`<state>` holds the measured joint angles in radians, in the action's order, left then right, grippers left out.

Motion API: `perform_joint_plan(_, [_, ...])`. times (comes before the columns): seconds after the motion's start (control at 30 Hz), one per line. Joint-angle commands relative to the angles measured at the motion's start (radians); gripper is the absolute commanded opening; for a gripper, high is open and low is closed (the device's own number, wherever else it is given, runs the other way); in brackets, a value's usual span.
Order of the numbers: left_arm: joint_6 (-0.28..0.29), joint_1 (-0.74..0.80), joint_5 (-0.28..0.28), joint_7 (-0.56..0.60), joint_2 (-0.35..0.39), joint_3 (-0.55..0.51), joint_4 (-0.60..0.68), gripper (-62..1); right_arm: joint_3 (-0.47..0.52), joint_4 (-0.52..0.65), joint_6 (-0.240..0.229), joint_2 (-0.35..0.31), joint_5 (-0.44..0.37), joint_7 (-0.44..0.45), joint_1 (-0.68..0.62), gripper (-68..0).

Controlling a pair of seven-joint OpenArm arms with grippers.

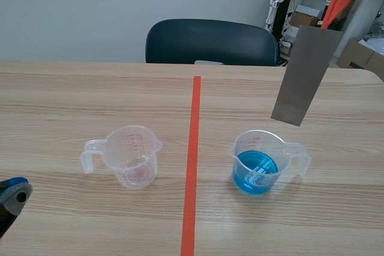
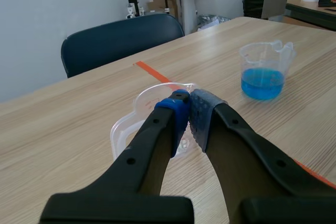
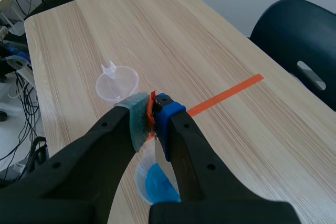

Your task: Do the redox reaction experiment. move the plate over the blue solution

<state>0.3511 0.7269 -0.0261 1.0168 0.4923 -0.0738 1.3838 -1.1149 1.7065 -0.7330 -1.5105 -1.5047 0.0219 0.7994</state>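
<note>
Right tool [image 3: 152, 116] clamped on plate [image 1: 305, 73], hanging upright at upper right of scene frame, lower edge just up-right of blue beaker [image 1: 258, 163] on tabletop [image 1: 60, 100]: lift looks done, centring over solution left; left tool [image 2: 189, 114] closed, empty.

Scene view: between arms, facing across table [image 1: 90, 94].
Left wrist: low, close behind empty beaker [image 2: 126, 129].
Right wrist: high, looking down.
Shared: blue beaker [image 1: 258, 166].

The desk [image 1: 90, 88] is lit brightly and evenly from overhead; only faint soft shadows are thrown beside the beaker of blue solution [image 1: 257, 163], and small highlights are caught on its rim.
</note>
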Motion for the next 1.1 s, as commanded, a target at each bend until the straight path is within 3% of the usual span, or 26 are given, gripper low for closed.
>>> perform_joint_plan(0.0, [0.025, -0.025, 0.006, -0.021, 0.012, 0.029, 0.013, -56.9, 0.015, 0.009, -0.013, -0.005, -0.011, 0.026, 0.001, -67.3])
perform_joint_plan(0.63, [0.060, -0.220, 0.002, -0.165, 0.060, 0.236, 0.043, -56.9, 0.015, 0.009, -0.013, 0.010, -0.011, 0.079, -0.036, -67.3])
perform_joint_plan(1.0, [0.064, -0.268, 0.000, -0.286, 0.089, 0.276, 0.131, -56.9, 0.015, 0.009, -0.013, 0.026, -0.011, 0.082, -0.040, -67.3])
perform_joint_plan(1.07, [0.067, -0.278, 0.021, -0.336, 0.101, 0.275, 0.157, -56.9, 0.015, 0.009, -0.013, 0.026, -0.011, 0.082, -0.040, -67.3])
